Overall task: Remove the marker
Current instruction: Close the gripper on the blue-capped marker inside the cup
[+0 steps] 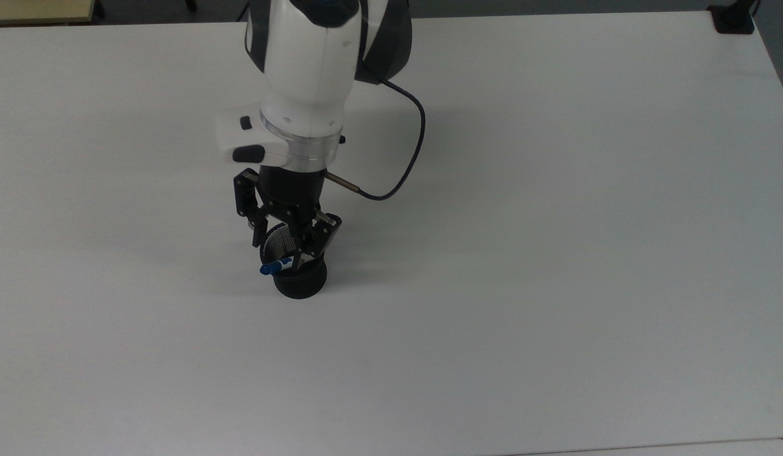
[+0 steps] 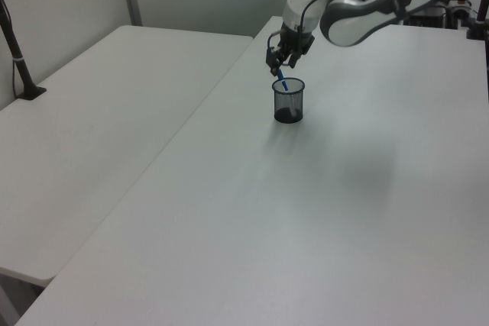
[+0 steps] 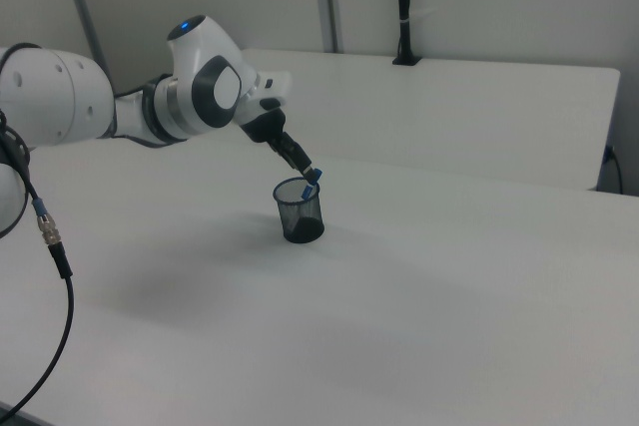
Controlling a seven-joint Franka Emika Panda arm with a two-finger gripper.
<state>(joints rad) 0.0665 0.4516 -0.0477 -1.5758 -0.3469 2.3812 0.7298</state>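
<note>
The marker [image 1: 279, 265] stands tilted inside a black mesh cup [image 1: 299, 284] near the middle of the white worktop [image 1: 556, 253]. Its blue cap sticks out over the cup rim on the top view's left side; the white barrel slants down into the cup. In the left view the marker [image 2: 282, 82] rises from the cup [image 2: 289, 100] and leans toward the left view's left. In the right view the blue cap [image 3: 312, 178] shows just above the rim of the cup [image 3: 299, 211].

The hand [image 1: 282, 246] is directly over the cup mouth, pointing down, with its two fingers spread apart. One finger [image 1: 257, 235] sits at the rim on the top view's left; the other is above the opening, over the barrel. Contact between fingers and marker cannot be confirmed. In the left view the hand [image 2: 278, 64] sits just above the blue cap. In the right view the hand [image 3: 303, 168] meets the top of the marker.

A dark cable [image 1: 412, 152] loops from the wrist.
</note>
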